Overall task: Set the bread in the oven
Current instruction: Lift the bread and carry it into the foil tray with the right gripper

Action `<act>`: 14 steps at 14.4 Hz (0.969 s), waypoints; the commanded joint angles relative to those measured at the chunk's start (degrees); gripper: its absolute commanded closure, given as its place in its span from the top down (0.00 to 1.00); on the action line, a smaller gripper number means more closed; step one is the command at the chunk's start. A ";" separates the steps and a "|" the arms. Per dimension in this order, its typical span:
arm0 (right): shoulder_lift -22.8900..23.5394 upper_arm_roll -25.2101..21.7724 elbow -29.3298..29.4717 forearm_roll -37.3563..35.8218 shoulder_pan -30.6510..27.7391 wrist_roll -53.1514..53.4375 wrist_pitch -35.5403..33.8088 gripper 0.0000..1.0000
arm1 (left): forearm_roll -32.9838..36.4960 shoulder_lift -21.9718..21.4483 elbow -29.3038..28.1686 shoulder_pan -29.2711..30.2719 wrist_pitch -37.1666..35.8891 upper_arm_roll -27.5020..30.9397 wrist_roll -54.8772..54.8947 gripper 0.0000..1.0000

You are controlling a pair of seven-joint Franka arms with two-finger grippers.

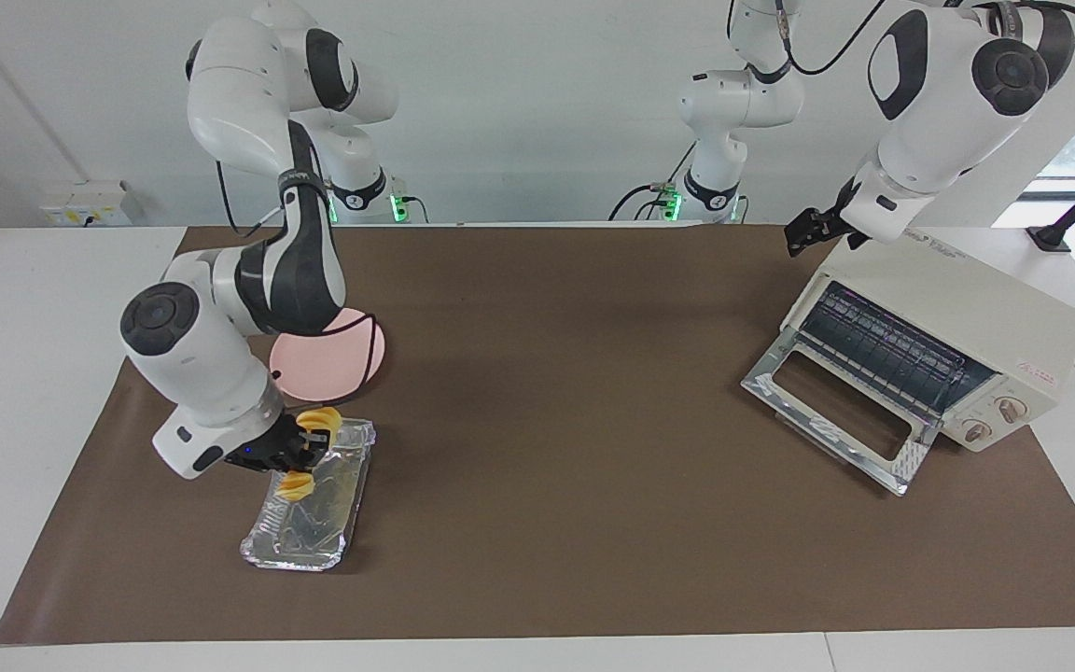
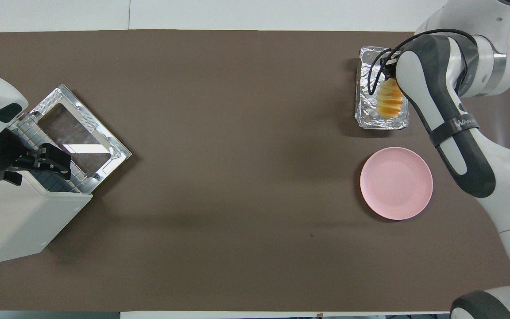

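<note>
Brown matting covers most of the white desk, with the oven standing at the left arm's end, its glass door dropped open and the wire rack showing inside. Toward the right arm's end, a pink plate sits empty, and a foil tray lies farther from the robots than the plate, just beside it. Over that tray hangs the right end effector, its fingers closed tight on the bread, which dangles above the foil without clearly touching it. Over the oven's top corner nearest the robots, the left end effector waits with its fingers spread wide and nothing in them. Judging by this layout, the opening of the oven and the pickup of the loaf are done; what is left seems to be setting the bread into the tray, then carrying it the length of the desk to the open oven, sliding it onto the rack, and probably shutting the door.
</note>
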 commanded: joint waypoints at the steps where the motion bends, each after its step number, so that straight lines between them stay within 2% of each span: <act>1: 3.80 0.11 3.26 1.23 -0.41 2.25 1.29 0.00 | 0.11 -1.13 -0.89 -0.32 0.86 0.40 -0.08 1.00; 5: 6.10 0.11 2.82 1.32 -0.50 3.31 4.63 0.00 | 0.11 -1.13 -0.89 -0.32 0.86 0.49 -0.08 1.00; 9: 5.22 0.11 -1.39 1.58 -0.67 3.92 9.73 0.00 | 0.11 -1.13 -0.89 -0.32 0.86 0.40 -0.08 1.00; 10: 5.13 0.11 -2.01 1.67 -0.76 3.92 9.82 0.29 | 0.11 -1.13 -0.89 -0.32 0.86 0.49 -0.08 1.00; 12: 4.96 0.11 -2.19 1.50 -0.76 3.84 9.74 1.00 | 0.11 -1.13 -0.89 -0.32 0.86 0.49 -0.08 1.00; 14: 4.17 0.03 -2.19 1.41 -0.94 3.92 8.95 1.00 | 0.11 -1.13 -0.89 -0.32 0.86 0.49 -0.08 1.00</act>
